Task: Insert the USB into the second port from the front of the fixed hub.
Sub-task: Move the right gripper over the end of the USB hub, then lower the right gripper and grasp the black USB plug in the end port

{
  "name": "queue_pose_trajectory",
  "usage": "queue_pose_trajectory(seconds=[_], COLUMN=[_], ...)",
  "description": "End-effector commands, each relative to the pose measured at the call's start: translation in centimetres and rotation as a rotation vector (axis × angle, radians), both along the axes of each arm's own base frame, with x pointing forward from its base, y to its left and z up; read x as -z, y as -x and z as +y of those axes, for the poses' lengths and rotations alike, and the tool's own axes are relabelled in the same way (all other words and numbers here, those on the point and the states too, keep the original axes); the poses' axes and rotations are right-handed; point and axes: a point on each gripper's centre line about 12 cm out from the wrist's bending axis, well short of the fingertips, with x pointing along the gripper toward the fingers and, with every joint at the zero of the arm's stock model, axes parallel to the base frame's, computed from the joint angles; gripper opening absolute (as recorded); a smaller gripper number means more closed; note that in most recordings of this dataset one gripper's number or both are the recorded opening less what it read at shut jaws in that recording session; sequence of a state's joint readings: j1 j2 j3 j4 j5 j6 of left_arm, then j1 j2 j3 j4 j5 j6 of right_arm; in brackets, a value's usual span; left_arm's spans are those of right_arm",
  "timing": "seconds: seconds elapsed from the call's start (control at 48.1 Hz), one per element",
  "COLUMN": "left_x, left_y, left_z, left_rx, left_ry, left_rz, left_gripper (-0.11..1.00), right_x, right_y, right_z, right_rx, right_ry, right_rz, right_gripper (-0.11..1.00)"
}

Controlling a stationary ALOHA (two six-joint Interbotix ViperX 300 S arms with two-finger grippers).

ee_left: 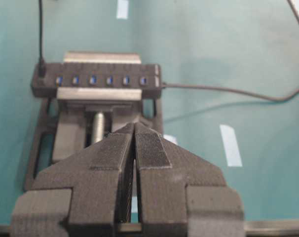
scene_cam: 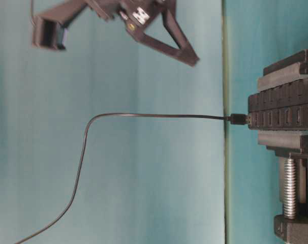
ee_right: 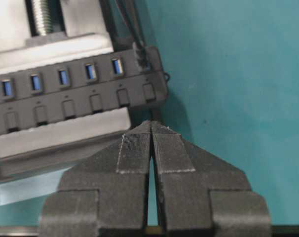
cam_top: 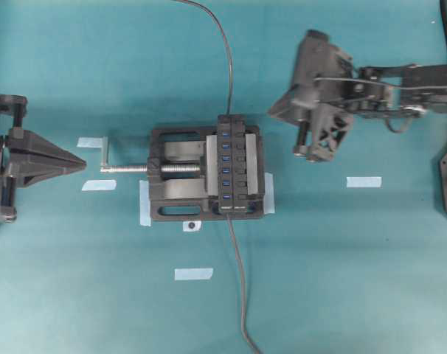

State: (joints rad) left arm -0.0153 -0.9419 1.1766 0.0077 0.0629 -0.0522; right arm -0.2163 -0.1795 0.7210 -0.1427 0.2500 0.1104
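Now both grippers are closed and empty; my right gripper hangs right of the fixed hub; my left gripper waits left of it.

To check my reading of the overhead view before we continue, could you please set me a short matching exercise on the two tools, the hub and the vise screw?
Things:
1. left tool
2. right tool
3. fixed hub
4. screw

States or places:
A. clamped in the vise
B. shut, left of the vise, pointing toward it
C. silver and threaded
D. shut, up and to the right of the fixed hub in the overhead view

Pairs: 1-B, 2-D, 3-A, 4-C
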Motion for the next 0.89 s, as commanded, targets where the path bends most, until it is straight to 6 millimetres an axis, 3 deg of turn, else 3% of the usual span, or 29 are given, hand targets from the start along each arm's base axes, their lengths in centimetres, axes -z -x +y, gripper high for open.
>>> queue_pose_trajectory(seconds=[0.0,0.457,0.873], left_x=[-1.3,-1.2,-1.3], left_y=[-0.4,-0.4,-0.5], left_z=[0.0,0.0,0.0], left_rx=[0.0,0.0,0.0], left_ry=[0.002,0.002,0.002], left_rz=[-0.032,-0.029,-0.032], left_gripper=[0.0,0.0,0.0], right_x=[-0.8,1.4,1.2], right_y=[-1.3,-3.7,-4.4], right_z=[-0.5,-1.5,-1.5], right_rx=[-0.005,-0.003,-0.007], right_ry=[0.021,0.019,0.023], right_rz=[-0.014,0.042,0.023], right_gripper=[0.03,0.03,0.05])
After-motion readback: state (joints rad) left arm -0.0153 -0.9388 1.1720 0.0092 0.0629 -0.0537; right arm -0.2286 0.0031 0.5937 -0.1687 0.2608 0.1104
